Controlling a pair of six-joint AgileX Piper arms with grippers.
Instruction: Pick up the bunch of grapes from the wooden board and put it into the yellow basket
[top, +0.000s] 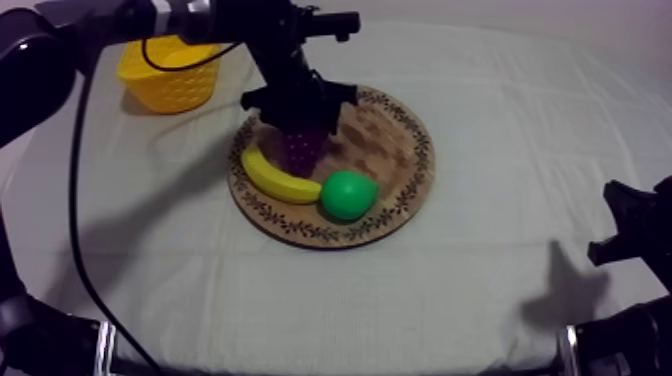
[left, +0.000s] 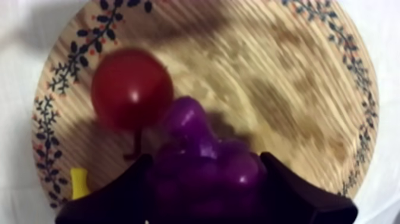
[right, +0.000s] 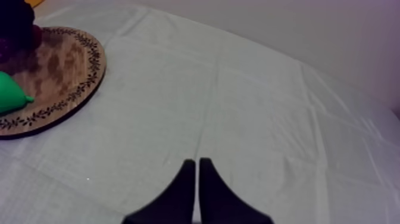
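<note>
While our left arm comes in from the upper left of the top view, our left gripper (left: 205, 179) sits low over the round wooden board with the leaf-patterned rim (top: 385, 130). Its two black fingers (left: 119, 196) are closed in on the bunch of purple toy grapes (left: 196, 143), one against each side, the bunch gripped between them. Whether the grapes rest on the wood or hang just above it, we cannot tell (from above, the gripper covers most of them).

Just beside the bunch on the board lies the small red fruit (left: 128, 86), round and glossy. Toward the near rim we have the curved yellow toy banana (top: 275, 178), and at its end the green toy pear (top: 348, 194), the two touching. At the far left of the table stands the yellow basket with the lattice wall (top: 175, 80), well apart from the grapes.

On the other side, our right gripper (right: 197, 179) has its fingers pressed together into a narrow wedge with nothing between them, low over the bare grey-white cloth (right: 238, 95), well apart from the board.
</note>
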